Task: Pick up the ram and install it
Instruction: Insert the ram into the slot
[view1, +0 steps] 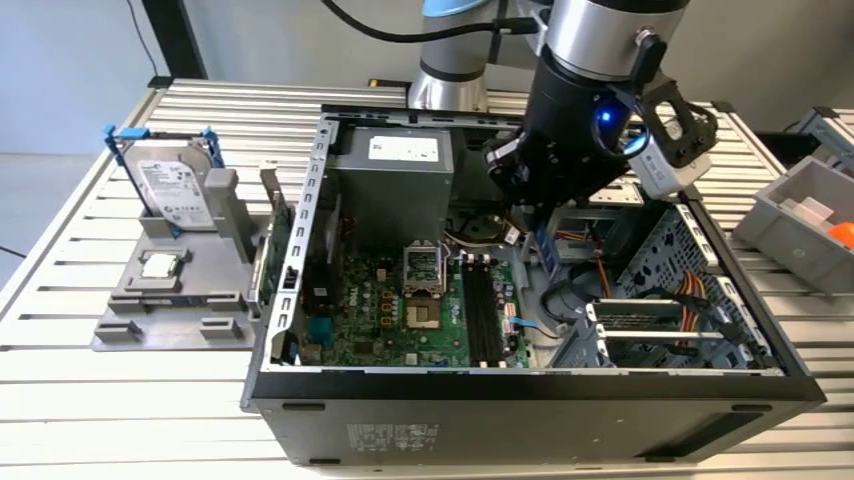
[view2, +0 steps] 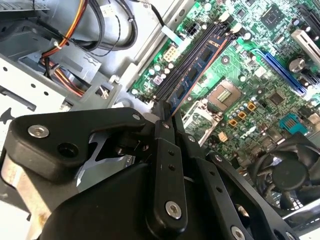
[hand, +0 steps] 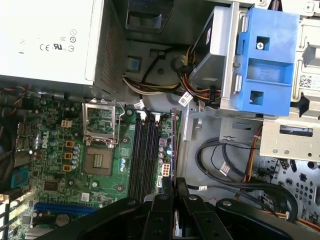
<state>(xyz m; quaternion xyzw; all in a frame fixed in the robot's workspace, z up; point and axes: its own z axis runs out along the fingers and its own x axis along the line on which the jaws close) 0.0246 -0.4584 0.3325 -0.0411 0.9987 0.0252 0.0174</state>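
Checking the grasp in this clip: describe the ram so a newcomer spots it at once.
In the open computer case, look above the green motherboard, beside its black slots. The ram is the thin blue stick with dark chips, pinched between the fingers; the slots are black and fixed.

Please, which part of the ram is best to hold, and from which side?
Probably pinch the ram by its two flat faces at the upper long edge, coming from above, as the gripper does now. It is thin, and its lower edge must stay free for the slots.
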